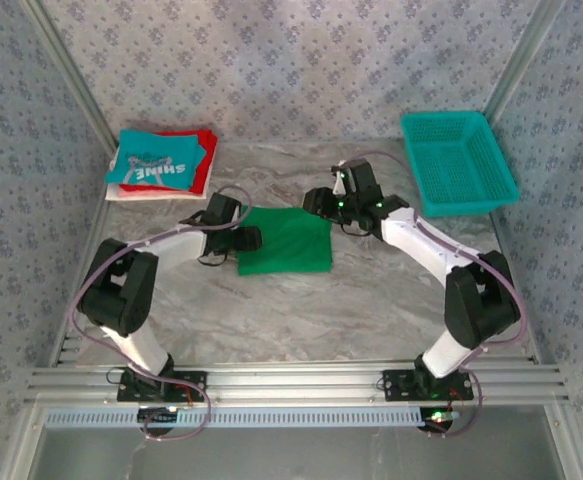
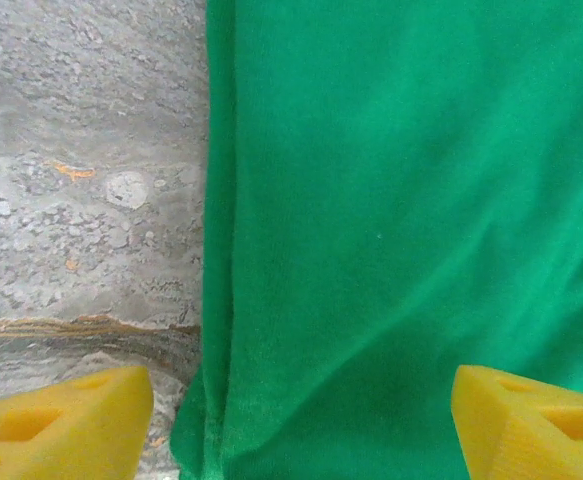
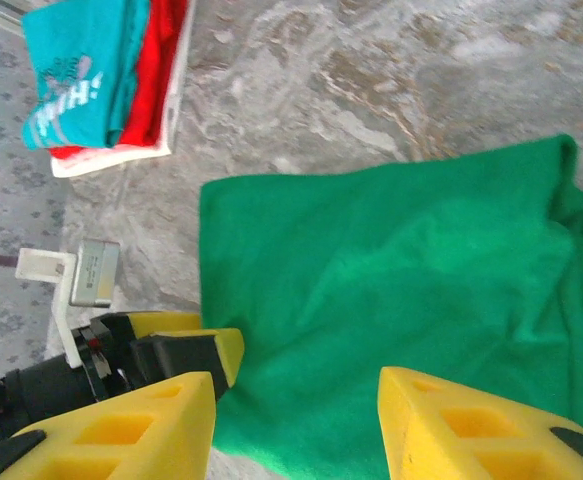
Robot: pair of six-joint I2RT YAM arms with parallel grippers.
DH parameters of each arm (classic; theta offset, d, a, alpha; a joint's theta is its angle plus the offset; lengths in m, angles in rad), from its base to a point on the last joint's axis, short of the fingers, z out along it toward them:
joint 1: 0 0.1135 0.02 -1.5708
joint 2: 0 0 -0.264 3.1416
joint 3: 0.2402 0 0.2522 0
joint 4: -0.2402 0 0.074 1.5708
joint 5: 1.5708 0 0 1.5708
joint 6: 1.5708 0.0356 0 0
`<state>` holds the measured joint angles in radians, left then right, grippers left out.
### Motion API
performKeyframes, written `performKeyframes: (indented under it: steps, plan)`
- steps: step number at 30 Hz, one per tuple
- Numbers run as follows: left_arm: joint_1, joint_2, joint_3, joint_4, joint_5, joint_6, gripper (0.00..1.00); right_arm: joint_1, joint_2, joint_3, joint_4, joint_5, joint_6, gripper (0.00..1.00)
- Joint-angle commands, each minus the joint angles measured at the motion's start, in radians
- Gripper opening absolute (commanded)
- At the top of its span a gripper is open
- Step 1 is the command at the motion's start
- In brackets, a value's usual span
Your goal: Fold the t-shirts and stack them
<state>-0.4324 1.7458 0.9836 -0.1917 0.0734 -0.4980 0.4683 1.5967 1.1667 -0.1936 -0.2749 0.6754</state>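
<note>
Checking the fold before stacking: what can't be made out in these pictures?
- Top view: green t-shirt, left edge hidden under the left gripper.
- Left wrist view: that shirt's outline, cut off by the frame.
- Top view: white shirt, a sliver under the red shirt and teal shirt.

Left claw [image 2: 296,432] jaws spread wide; right claw [image 3: 299,425] jaws parted; both arms angled inward

green tee [image 3: 401,280], R hand [image 3: 296,425] spread above, stack [image 3: 111,70] top-left

left arm [image 1: 121,290] and right arm [image 1: 421,240]: white links, black joints, thin lilac cables [image 1: 70,318] looping alongside, small green lights [image 1: 342,205], yellow wedge-shaped fingers [image 2: 61,425] with moulded hollows.
</note>
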Motion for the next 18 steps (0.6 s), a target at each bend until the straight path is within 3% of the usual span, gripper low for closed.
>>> performKeyframes:
  steps: [1, 6, 13, 18]
  plan:
    - [-0.012, 0.044, 0.033, -0.019, -0.013, 0.020, 0.75, -0.013, -0.027, -0.031, -0.015, 0.022, -0.014, 0.49]
    - [-0.031, 0.090, 0.035, 0.005, 0.002, 0.024, 0.65, -0.022, -0.024, -0.051, -0.008, 0.027, -0.006, 0.49]
    - [-0.030, 0.089, -0.009, 0.023, -0.014, 0.040, 0.38, -0.048, -0.030, -0.076, -0.008, 0.016, 0.000, 0.49]
    - [0.021, 0.038, -0.082, 0.069, 0.041, 0.047, 0.16, -0.076, -0.042, -0.098, -0.014, 0.014, -0.005, 0.49]
